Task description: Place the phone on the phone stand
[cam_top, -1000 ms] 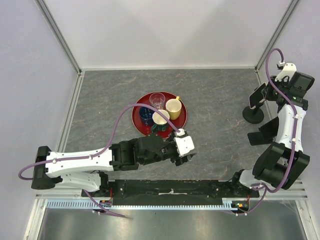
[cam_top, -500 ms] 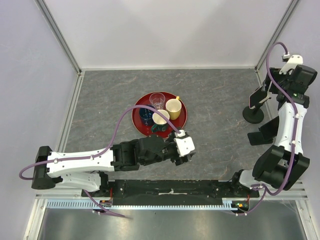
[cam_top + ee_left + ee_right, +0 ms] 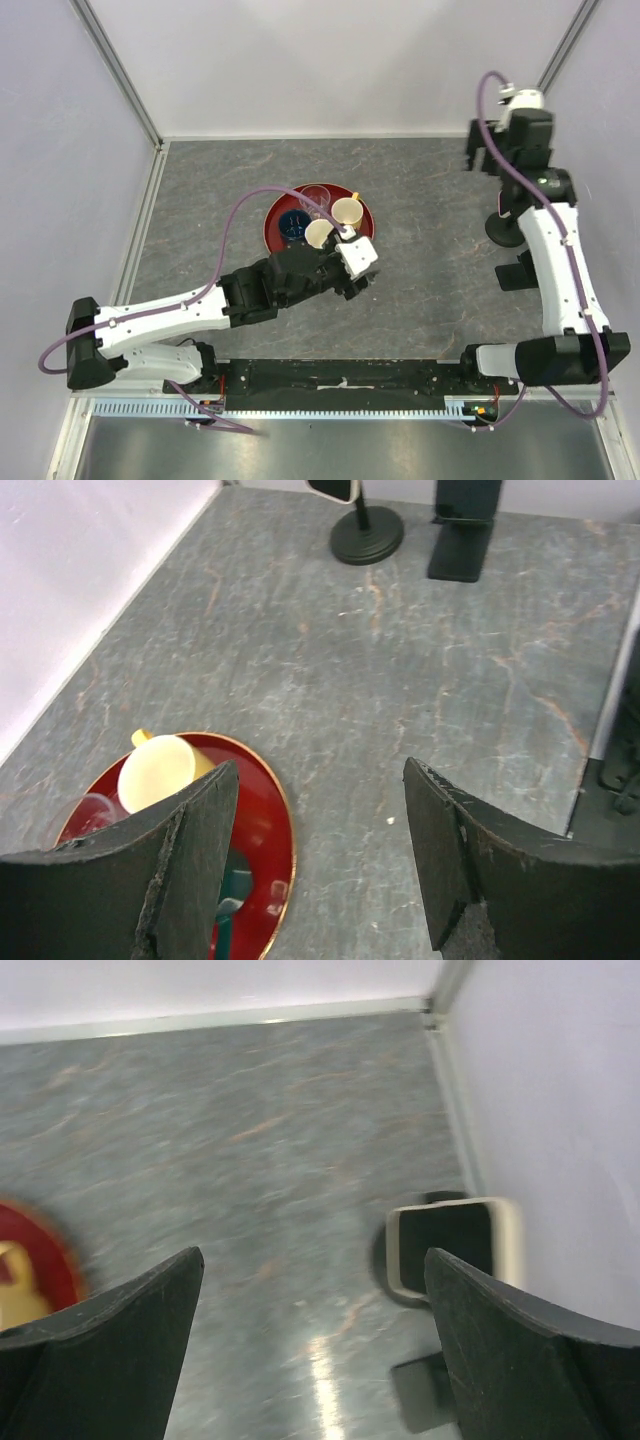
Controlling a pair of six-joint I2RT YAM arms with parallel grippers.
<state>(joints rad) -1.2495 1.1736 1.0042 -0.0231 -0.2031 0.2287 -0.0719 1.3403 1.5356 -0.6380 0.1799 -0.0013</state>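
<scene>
Both jaws spread, phone point(image 3: 447, 1242) resting on stand point(image 3: 367, 542)

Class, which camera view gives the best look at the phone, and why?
The right wrist view: most of the phone shows, cream-edged, though blurred. The left wrist view catches only its lower corner at the top edge. In the top external view the right arm covers it almost entirely.
</scene>
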